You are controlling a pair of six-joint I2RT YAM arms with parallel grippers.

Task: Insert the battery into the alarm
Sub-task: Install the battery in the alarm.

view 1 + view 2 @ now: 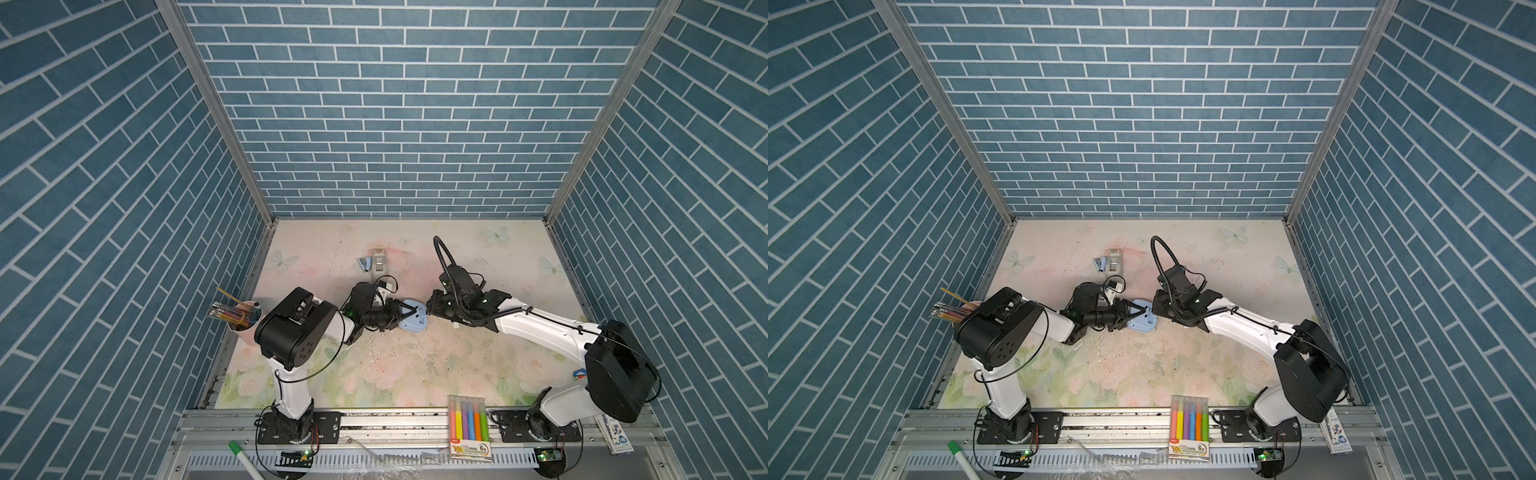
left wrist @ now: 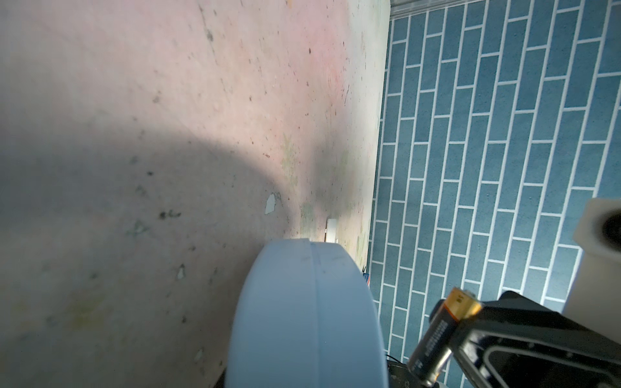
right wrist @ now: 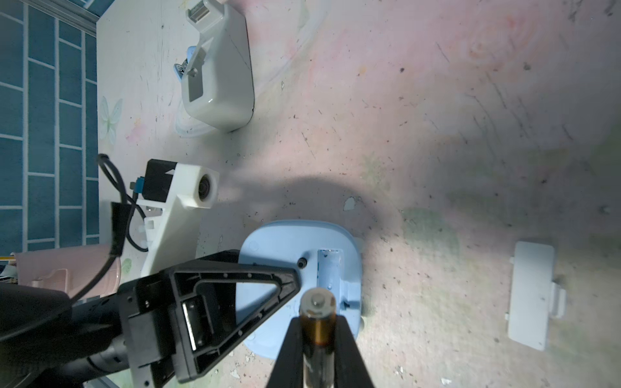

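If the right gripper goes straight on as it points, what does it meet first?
Probably the back of the light-blue rounded-square plastic alarm clock, near its open battery slot; the black gold-ended cylindrical battery held by the right gripper would touch first. Depth unclear.

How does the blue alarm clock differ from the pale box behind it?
The alarm is light blue and rounded; the grey box is grey-white and angular. The alarm is clamped in the left jaws, slot open; the grey box sits untouched, farther back. Both look plastic.
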